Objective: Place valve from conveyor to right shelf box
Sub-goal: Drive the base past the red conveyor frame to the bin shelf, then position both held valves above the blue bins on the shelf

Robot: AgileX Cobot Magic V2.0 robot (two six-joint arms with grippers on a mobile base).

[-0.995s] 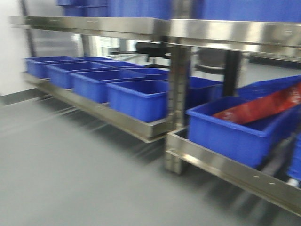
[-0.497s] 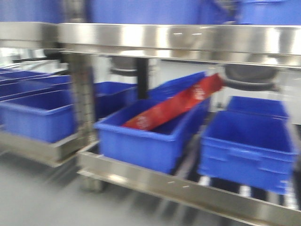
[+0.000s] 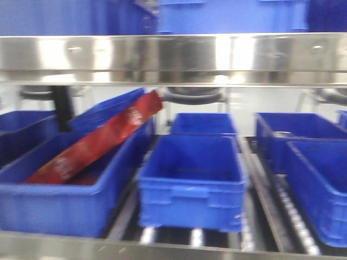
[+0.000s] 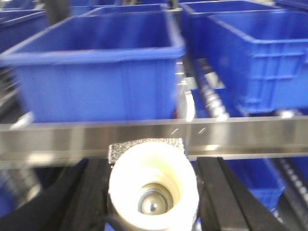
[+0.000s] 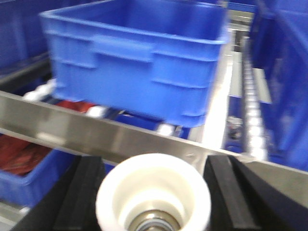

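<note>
The middle blue box looks smeared. The words on the red packet are too fuzzy to read. The far right box runs off the side of the picture. The cream valve and the left claw are cut off at the bottom. So are the white valve and the right claw.

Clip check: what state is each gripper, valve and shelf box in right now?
Left gripper: shut on cream valve.
Right gripper: shut on white valve.
Middle blue box: upright, nothing visible inside.
Left blue box: holds red packet.
Red packet: tilted, jutting over the rim.
</note>
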